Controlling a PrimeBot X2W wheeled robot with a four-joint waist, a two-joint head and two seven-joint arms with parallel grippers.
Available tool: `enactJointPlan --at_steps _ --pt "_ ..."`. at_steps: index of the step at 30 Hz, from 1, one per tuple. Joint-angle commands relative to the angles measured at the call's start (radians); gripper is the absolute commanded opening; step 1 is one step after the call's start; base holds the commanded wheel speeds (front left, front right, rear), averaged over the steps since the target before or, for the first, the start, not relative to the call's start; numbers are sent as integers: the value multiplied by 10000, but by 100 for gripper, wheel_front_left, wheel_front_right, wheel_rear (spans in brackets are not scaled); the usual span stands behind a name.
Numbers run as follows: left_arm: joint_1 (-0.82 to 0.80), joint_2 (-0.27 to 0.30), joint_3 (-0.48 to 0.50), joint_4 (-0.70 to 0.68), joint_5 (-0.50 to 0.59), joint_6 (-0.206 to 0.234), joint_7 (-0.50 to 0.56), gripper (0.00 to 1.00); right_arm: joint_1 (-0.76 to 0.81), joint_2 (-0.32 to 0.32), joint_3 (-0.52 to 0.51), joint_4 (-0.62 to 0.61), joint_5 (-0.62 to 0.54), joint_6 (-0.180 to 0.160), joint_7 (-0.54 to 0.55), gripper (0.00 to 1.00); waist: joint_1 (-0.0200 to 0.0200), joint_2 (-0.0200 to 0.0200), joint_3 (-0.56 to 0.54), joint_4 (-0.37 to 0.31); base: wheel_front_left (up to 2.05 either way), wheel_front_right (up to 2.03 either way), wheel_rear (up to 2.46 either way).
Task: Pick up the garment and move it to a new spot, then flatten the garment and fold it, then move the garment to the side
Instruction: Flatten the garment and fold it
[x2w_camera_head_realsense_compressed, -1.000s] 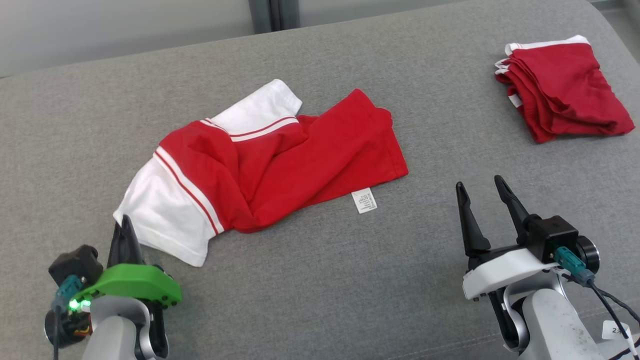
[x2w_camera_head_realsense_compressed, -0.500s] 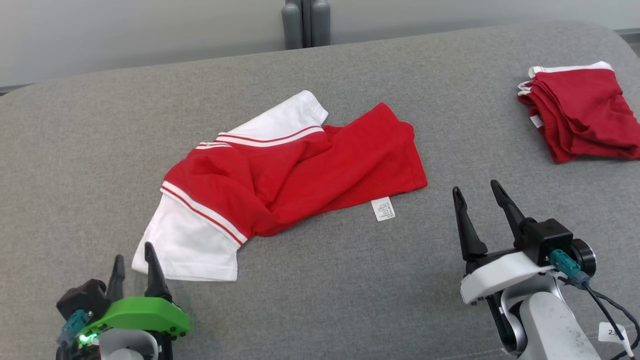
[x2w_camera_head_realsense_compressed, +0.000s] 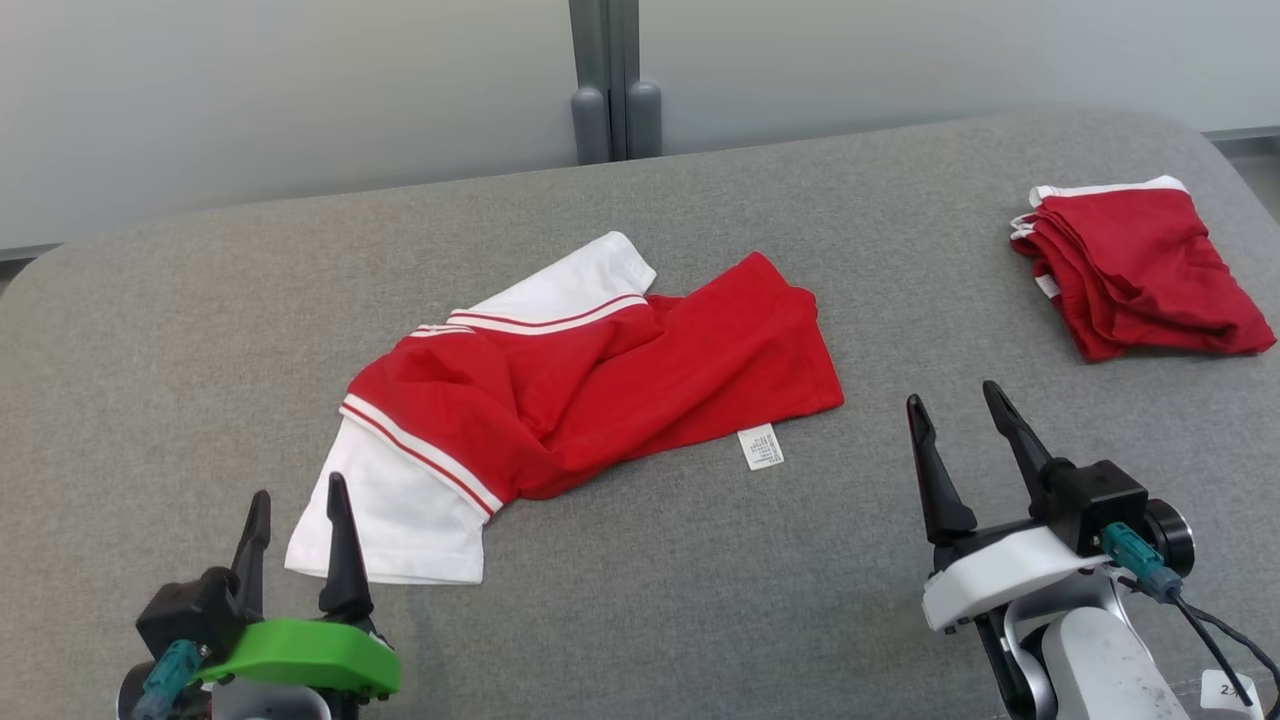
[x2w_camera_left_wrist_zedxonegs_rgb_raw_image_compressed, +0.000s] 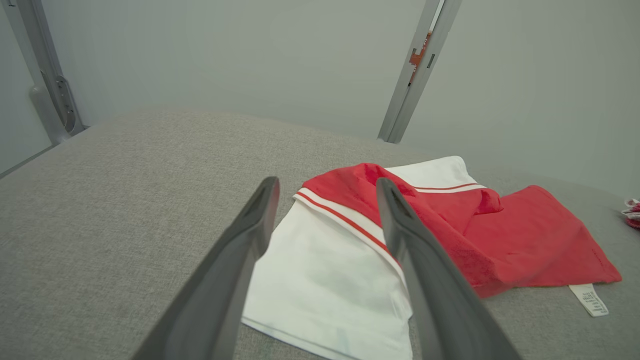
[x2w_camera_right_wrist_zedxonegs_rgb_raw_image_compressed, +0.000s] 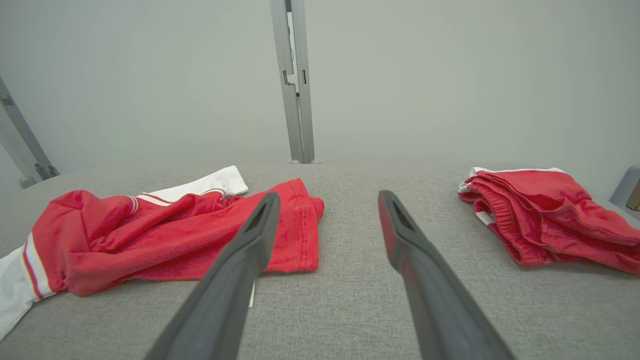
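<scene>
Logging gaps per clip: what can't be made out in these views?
Label, head view: print too small to read.
Garment, head view: its own folds hide how the layers lie underneath.
Pile, head view: overlapping layers hide how many pieces it holds; the left wrist view's right edge cuts it off.
White part, left wrist view: partly covered by the left jaws.

The left gripper (x2w_camera_head_realsense_compressed: 298, 490) sits low near the front left corner of the worktop (x2w_camera_head_realsense_compressed: 150, 330). Its two dark fingers point up and stand wide apart, holding nothing. The right gripper (x2w_camera_head_realsense_compressed: 951, 393), near the front right edge, is the same.
</scene>
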Motion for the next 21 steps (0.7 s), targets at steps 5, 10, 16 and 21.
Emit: enactJointPlan --at_steps 5,10,16,21 --pt "660 -105 -85 -354 352 -157 -27 100 301 -8 271 -198 89 -15 -30 100 0 0 -374 53 0 0 0" --pt "905 -160 -129 -526 425 -142 -28 100 405 -8 441 -260 169 -15 -30 100 0 0 -501 74 0 0 0" --pt "953 -206 -136 -511 452 -139 -29 100 453 -8 554 -141 234 -15 -30 100 0 0 -523 58 0 0 0" --pt "914 -215 -109 -475 449 -109 -30 100 398 -8 554 -61 211 -15 -30 100 0 0 -511 18 0 0 0"
